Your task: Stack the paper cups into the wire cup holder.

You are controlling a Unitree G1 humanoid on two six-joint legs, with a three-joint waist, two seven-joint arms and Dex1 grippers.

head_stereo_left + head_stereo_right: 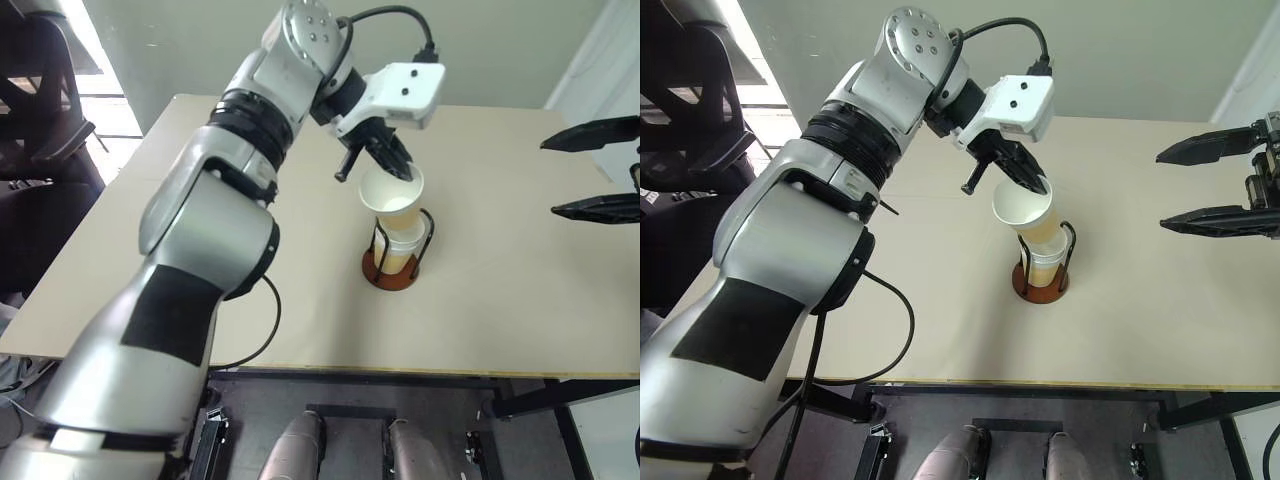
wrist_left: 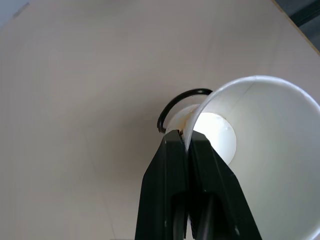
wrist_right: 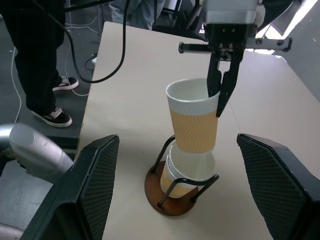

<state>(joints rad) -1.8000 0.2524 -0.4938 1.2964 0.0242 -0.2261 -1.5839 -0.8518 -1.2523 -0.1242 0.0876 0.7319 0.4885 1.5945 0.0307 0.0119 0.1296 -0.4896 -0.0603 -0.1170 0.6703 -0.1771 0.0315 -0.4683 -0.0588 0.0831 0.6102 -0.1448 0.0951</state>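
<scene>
Directly below the left gripper [image 3: 220, 95], the wire cup holder [image 3: 175, 197] stands on the table [image 1: 500, 300], its reddish-brown base flat and its black wire loops upright. Left gripper is clamped on the rim of a paper cup [image 3: 192, 127]: one black finger inside the mouth, the other against the outer wall, rim pinched between them, as the left wrist view shows. Cup hangs under the fingers, mouth up, leaning slightly. Its lower end sits in the mouth of another paper cup [image 3: 177, 175] that is already between the wire loops on the base; upper cup is not fully seated, most of its tan wall still above the lower cup's rim. Cannot tell whether more than one cup is nested in the holder.

Right gripper [image 1: 1220, 185] hangs well apart to the right of the holder, above the table, fingers spread wide, holding nothing. A person [image 3: 35, 55] in dark trousers stands beside the table.
</scene>
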